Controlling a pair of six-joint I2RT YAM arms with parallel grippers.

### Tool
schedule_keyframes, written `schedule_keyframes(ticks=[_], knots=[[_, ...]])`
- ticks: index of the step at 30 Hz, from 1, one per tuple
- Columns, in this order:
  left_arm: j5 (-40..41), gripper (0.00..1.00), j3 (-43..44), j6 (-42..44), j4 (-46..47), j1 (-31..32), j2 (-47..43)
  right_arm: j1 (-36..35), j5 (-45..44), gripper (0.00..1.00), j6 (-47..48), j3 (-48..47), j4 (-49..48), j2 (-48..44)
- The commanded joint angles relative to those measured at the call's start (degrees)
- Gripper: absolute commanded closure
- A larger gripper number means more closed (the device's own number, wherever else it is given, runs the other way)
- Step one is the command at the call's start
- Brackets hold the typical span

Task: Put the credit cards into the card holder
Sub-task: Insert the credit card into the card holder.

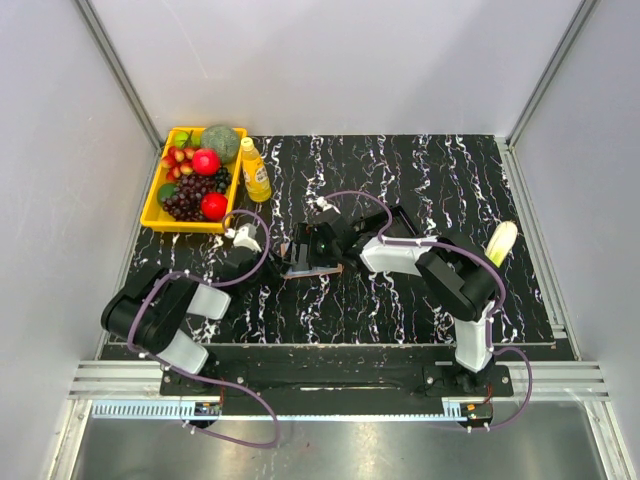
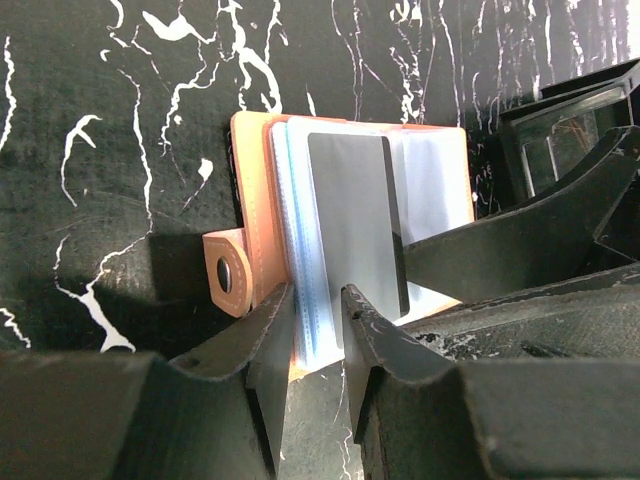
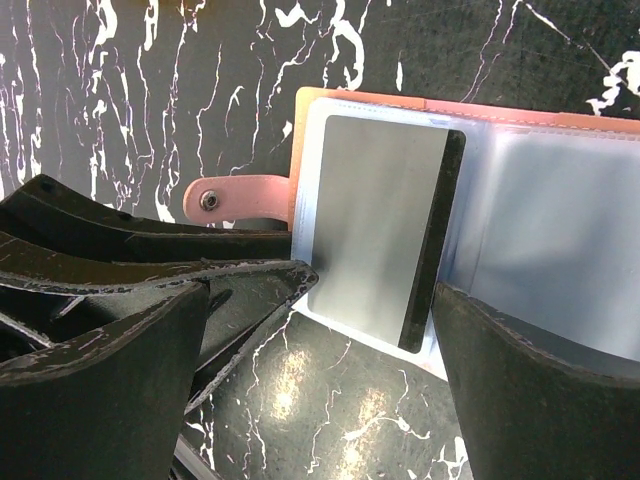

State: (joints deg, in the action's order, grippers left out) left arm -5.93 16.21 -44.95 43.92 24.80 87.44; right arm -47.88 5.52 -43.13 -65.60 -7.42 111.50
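desk (image 1: 420, 170): black marble-look top with white veins; it carries everything here.
card holder (image 2: 255, 180): pinkish peach, lying open and flat on the desk near the middle, between the two arms. the clear plastic sleeves (image 3: 560, 230) face up and the snap tab (image 2: 228, 272) sticks out from one edge.
credit card (image 2: 350, 220): one grey glossy card with a dark stripe along one long side. it lies flat on the sleeves, at the tab side of the holder. whether it is tucked into a sleeve or only resting on top cannot be told.
left gripper (image 2: 318, 295): closed down on the card holder, its two fingers pinching the edge of the sleeves right beside the snap tab. only a thin gap shows between them, and it is filled by the sleeve stack.
right gripper (image 3: 320, 300): jaws spread wide, holding nothing, low over the holder. the card's near end lies between the two fingers. in the left wrist view one finger's tip meets the card's long edge.
black box (image 2: 570, 120): open box on the desk just past the holder, partly hidden behind the right gripper.
yellow tray (image 1: 152, 205): at the far left corner of the desk, filled with fruit.
yellow bottle (image 1: 255, 170): stands just beside the tray.
banana (image 1: 501, 243): at the right side of the desk, well apart from the holder.
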Motion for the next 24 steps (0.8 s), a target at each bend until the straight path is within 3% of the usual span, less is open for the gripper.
schedule_keyframes(ticks=[1, 6, 12, 24], knots=[[-9.6, 0.7, -1.0, -2.5, 14.0, 1.6, 2.3, -2.7, 2.0, 0.01, -4.3, -1.5, -4.0, -0.8], [-8.2, 0.71, -2.1, -1.5, 12.9, 1.6, 0.6, -2.6, -0.9, 0.01, -4.6, -1.3, -2.4, -2.0], [-9.2, 0.7, -2.9, -1.6, 16.3, 1.6, 0.8, -2.6, 2.9, 0.01, -7.6, -2.9, -3.7, -0.7], [-10.8, 0.7, -3.6, -2.9, 20.6, 1.7, 3.4, -2.6, 2.3, 0.01, -7.9, -5.1, -1.5, -0.1]])
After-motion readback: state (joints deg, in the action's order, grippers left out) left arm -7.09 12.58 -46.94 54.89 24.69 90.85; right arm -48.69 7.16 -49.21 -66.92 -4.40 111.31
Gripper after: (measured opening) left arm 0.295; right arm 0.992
